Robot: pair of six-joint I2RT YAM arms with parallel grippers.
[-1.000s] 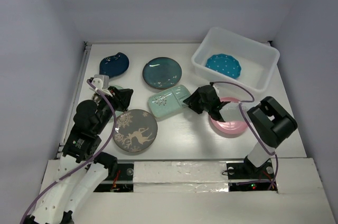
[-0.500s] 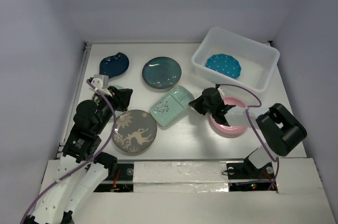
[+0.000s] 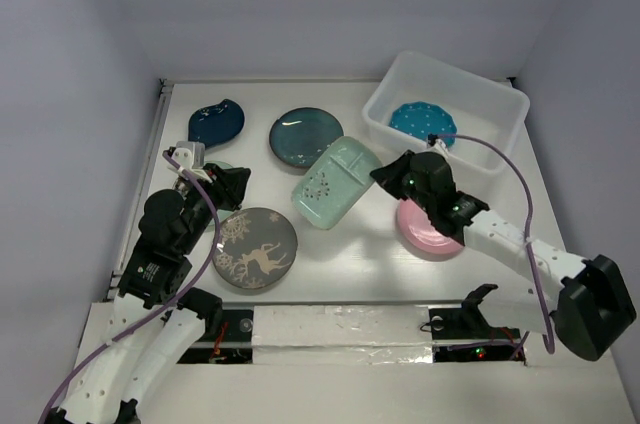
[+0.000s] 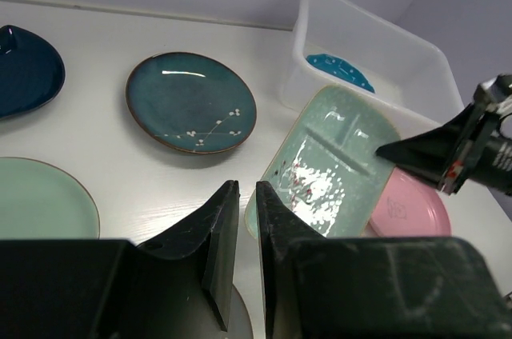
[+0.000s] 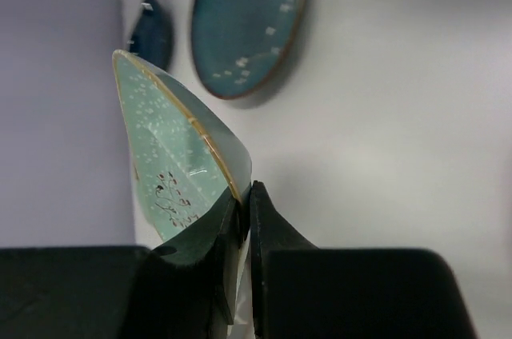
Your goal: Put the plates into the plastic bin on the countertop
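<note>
Right gripper (image 3: 382, 174) is clamped on one edge of the mint tray (image 3: 335, 182). The tray hangs tilted off the countertop (image 3: 350, 254), just left of the plastic bin (image 3: 455, 69). Left gripper (image 4: 246, 195), far left of the bin, is pinched nearly closed and grasps nothing.

The right hand's (image 5: 244, 195) two black fingers rise from the bottom edge and pinch the rim of a mint-green rectangular ceramic tray (image 5: 168, 147). The tray is tilted steeply, so it shows almost edge-on, with its speckled glossy face turned to the left and a thin brown line along its rim. Beyond it, on the white matte table (image 5: 384, 115), lie a dark teal round ceramic plate (image 5: 244, 23) with small white flecks and, further left, a navy leaf-shaped dish (image 5: 152, 31) beside a lilac wall (image 5: 56, 115).
</note>
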